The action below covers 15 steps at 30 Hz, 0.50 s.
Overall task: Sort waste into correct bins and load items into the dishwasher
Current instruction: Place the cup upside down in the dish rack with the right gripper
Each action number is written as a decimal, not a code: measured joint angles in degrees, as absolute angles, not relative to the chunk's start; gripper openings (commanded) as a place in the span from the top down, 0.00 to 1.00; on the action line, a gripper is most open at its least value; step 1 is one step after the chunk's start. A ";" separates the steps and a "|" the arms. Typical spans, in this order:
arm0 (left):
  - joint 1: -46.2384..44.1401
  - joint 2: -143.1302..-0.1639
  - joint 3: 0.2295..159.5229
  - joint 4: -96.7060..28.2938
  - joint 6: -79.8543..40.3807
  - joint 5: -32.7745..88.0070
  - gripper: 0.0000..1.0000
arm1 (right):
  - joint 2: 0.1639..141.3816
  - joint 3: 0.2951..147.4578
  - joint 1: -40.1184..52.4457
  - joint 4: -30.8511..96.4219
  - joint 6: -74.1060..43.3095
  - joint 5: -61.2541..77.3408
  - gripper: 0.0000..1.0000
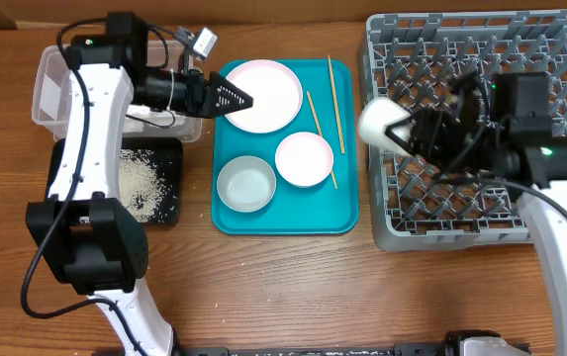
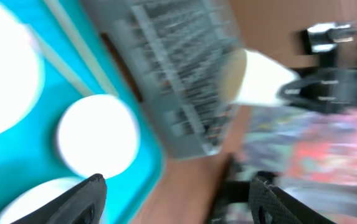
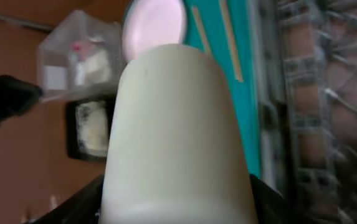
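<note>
Though blurred, cup (image 3: 178, 137) seemingly between jaws.

Serving tray (image 1: 342, 213) sits mid-table (image 1: 283, 287), and everything else flanks it. On it, the plate (image 1: 268, 89) takes the far left corner. The near-left bowl (image 1: 246, 184) lies in front of the plate, with the right bowl (image 1: 305, 158) just beside it and a touch farther back. The first chopstick (image 1: 335, 89) runs along the tray's far right side, and the second chopstick (image 1: 321, 133) lies just left of it, reaching nearer.

Left of the serving tray, the tub (image 1: 41, 94) stands far. The shallow tray (image 1: 164, 148) sits right in front of it, nearer, with rice (image 1: 144, 178) spread inside.

Over on the right is the dish rack (image 1: 441, 40). The cup (image 1: 380, 124) hangs above its left edge, between the right gripper's (image 1: 402, 129) fingers. The left gripper (image 1: 232, 99) hovers over the plate's left rim.
</note>
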State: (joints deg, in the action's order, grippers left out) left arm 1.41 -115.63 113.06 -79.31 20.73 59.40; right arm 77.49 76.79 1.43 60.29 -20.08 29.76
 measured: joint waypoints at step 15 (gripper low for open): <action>-4.23 -115.63 114.76 -75.92 16.01 30.15 0.21 | 81.82 79.24 7.88 80.68 -29.19 3.88 0.47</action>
